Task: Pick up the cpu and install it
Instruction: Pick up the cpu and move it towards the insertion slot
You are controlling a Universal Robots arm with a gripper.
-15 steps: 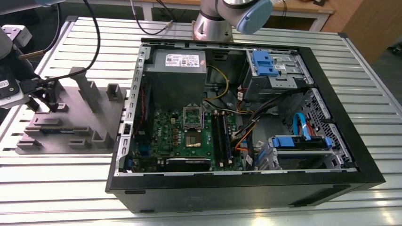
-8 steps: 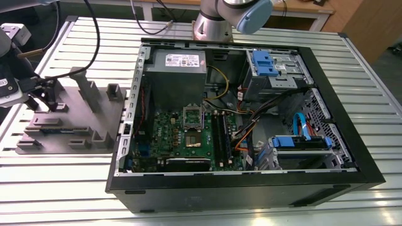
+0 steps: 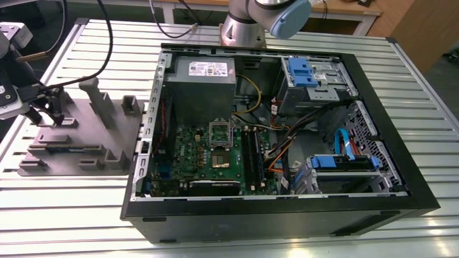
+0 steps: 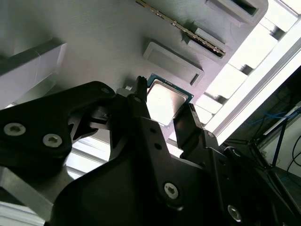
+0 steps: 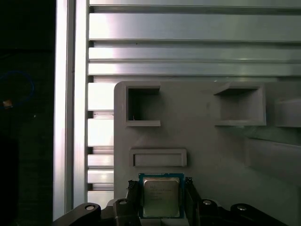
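The cpu (image 5: 161, 197), a small square chip with a silver-grey top and a green rim, is held level above the grey holder plate (image 5: 202, 146). In both wrist views my gripper (image 5: 161, 184) is down over it, one black finger against each of two opposite edges, shut on the chip. The second wrist view shows the cpu (image 4: 165, 96) bright between the fingers of the gripper (image 4: 162, 101). In the exterior view the gripper (image 3: 43, 115) stands over the holder plate (image 3: 79, 134) at that view's far left. The open computer case (image 3: 280, 134) holds the motherboard with its socket (image 3: 219, 134).
The holder plate has raised posts (image 3: 97, 99) and pockets, and a memory stick (image 3: 61, 149) stands in one slot. The case's walls, a grey power supply (image 3: 201, 86), blue drive brackets (image 3: 305, 72) and loose cables (image 3: 287, 145) surround the motherboard. Everything rests on a slatted metal table (image 3: 72, 215).
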